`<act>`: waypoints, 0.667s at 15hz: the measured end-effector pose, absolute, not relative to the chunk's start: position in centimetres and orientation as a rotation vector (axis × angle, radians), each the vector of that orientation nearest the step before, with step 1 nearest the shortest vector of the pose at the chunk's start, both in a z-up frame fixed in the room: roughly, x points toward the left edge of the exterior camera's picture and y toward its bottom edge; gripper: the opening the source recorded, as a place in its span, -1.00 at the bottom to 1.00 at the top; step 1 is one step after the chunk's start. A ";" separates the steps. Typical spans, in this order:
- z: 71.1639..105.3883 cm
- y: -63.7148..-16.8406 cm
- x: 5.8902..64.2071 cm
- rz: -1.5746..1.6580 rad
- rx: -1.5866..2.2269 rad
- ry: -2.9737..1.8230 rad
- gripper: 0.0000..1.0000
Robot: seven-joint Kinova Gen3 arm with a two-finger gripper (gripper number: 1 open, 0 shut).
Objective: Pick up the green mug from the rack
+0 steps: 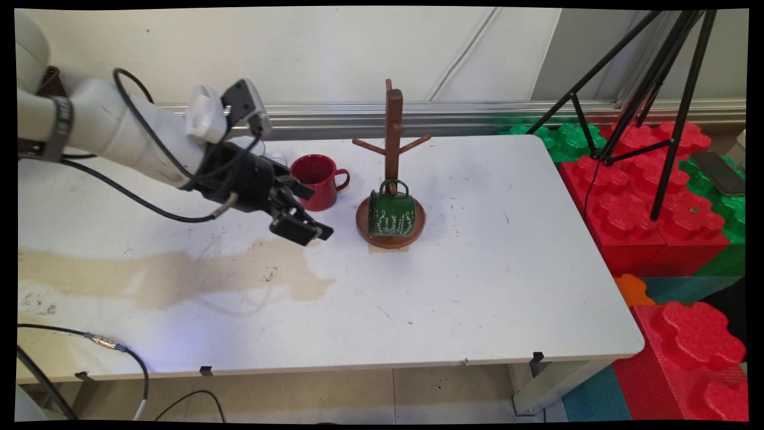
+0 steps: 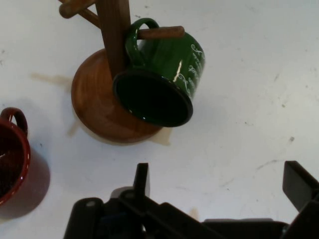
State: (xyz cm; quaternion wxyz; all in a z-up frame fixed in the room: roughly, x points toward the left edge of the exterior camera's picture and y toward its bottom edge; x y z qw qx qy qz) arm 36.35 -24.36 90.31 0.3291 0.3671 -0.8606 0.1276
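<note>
My end effector (image 1: 301, 222) hangs spread open and empty, just beside the red mug (image 1: 317, 181); the green mug (image 2: 162, 79) hangs on the wooden rack (image 1: 392, 156) mid-table (image 1: 507, 280) — keeping clear.

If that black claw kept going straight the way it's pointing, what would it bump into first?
Probably the green mug hanging on the wooden mug tree: it sits ahead of the open gripper. Depth is unclear, though; it might meet the table first.

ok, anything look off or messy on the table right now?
Not really. The arm's tan shadow runs across the white table from its left edge toward the middle, with the mug tree's own shadow beside its round wooden base. The green enamel mug hangs from a low peg, mouth tilted sideways. The red mug stands upright.
</note>
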 end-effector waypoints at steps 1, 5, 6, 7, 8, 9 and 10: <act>89.8 -24.5 36.0 0.343 0.967 -2.244 1.00; 88.0 -25.4 34.8 0.369 1.006 -2.205 1.00; 87.5 -25.6 34.6 0.370 1.012 -2.196 1.00; 87.0 -25.9 34.2 0.367 1.010 -2.190 1.00; 86.6 -26.2 34.0 0.364 1.006 -2.185 1.00; 86.0 -26.5 33.8 0.363 1.002 -2.180 1.00; 85.5 -26.9 33.5 0.364 0.997 -2.175 1.00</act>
